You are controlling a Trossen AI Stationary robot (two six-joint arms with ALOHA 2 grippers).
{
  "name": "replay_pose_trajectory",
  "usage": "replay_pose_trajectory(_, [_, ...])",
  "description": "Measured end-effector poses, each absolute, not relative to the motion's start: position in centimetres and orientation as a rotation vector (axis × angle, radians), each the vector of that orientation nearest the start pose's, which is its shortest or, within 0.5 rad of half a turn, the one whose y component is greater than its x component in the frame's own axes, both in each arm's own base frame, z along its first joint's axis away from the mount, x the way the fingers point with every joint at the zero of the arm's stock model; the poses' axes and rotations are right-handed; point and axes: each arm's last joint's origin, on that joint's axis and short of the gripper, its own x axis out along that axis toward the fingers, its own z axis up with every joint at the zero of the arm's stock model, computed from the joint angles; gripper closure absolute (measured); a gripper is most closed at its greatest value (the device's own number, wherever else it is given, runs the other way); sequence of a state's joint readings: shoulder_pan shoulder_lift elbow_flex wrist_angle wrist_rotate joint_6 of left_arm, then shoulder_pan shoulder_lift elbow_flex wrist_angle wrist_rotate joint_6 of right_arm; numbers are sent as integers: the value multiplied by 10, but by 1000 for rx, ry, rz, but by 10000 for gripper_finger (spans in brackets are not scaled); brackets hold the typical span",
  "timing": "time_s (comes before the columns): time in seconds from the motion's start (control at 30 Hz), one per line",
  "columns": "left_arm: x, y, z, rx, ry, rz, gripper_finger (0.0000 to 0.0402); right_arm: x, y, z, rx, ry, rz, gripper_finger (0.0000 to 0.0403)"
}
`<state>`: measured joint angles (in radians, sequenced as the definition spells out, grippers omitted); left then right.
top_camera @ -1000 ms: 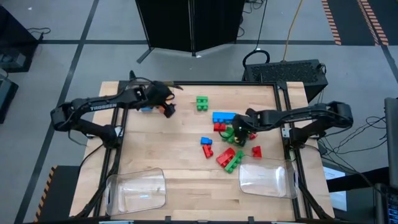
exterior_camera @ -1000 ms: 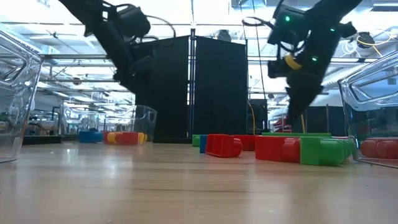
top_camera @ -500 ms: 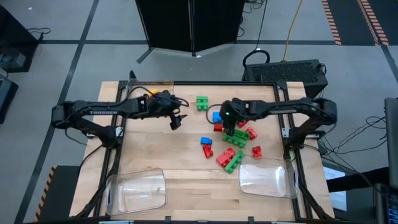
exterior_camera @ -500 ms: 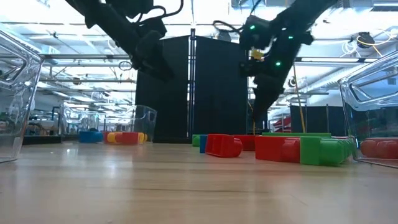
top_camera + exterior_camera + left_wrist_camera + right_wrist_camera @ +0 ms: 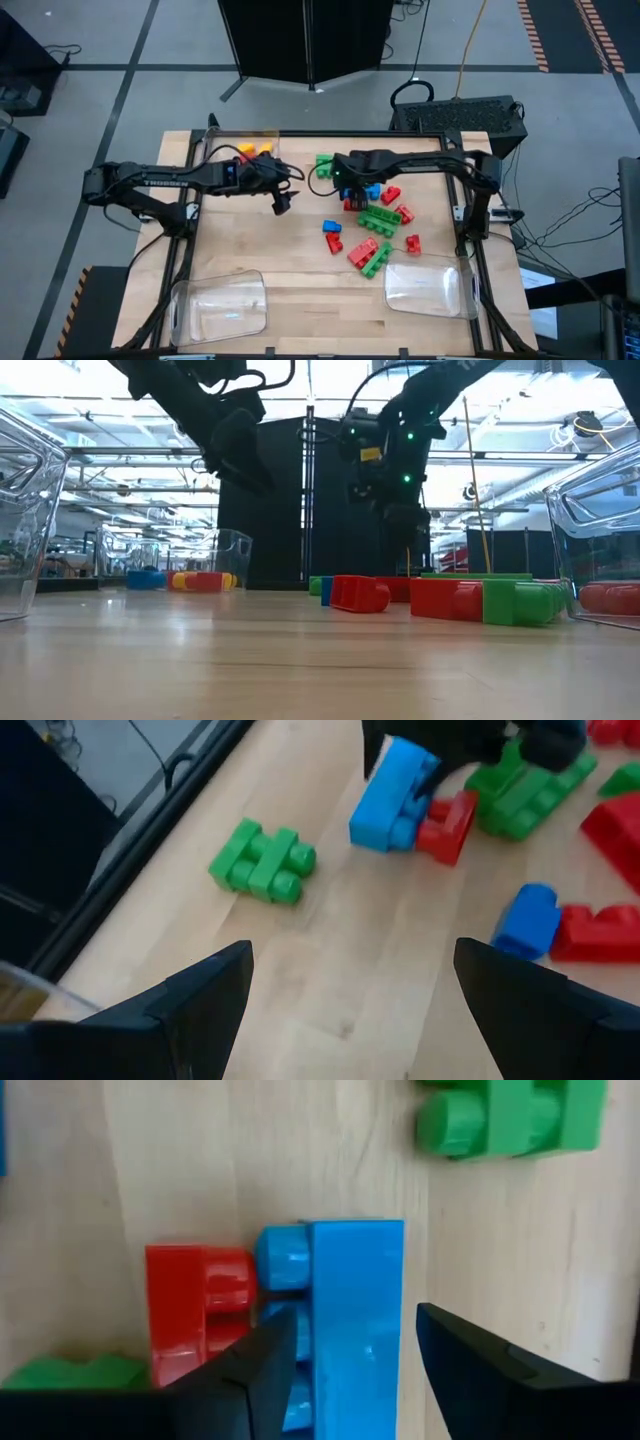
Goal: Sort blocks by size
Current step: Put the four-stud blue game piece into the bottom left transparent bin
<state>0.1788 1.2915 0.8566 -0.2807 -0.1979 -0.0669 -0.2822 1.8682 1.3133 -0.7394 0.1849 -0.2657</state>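
because the right gripper (image 5: 345,1370) hangs directly over the long blue block (image 5: 350,1320), with one dark finger on each long side and the block's long axis running straight down the gap, the coming move looks to turn only on a short drop and a squeeze; the jaws stand apart and are not yet clamped on anything. that blue block (image 5: 365,188) lies in the far middle of the table (image 5: 300,290), touching a small red block (image 5: 195,1305) on one side, with a green block (image 5: 324,163) just beyond it toward the far-left. the right arm is plainly the nearer one; the left gripper (image 5: 283,201) hovers left of the pile, jaws wide apart and empty. counting from above: two green blocks near the blue one plus a green piece in the near cluster, roughly five or six red pieces, two blue in the pile, though overlaps make the count unsure. a few orange and yellow blocks (image 5: 252,151) sit in a clear tray at the far-left edge, and two more clear trays (image 5: 218,305) stand at the near edge, so sorting seems barely begun.
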Motion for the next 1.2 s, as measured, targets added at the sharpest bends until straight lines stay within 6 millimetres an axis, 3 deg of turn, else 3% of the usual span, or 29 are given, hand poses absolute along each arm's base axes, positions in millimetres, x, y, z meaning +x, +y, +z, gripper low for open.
replay_pose_trajectory(0.4, [259,49,242,0,761,465,56,334,-136,176,-51,1419,-297,137])
replay_pose_trajectory(0.67, [259,49,242,1,758,465,56,325,-143,174,35,1448,-179,141])
replay_pose_trajectory(1.2, [261,48,243,1,741,462,56,324,-155,164,90,1461,-228,142])
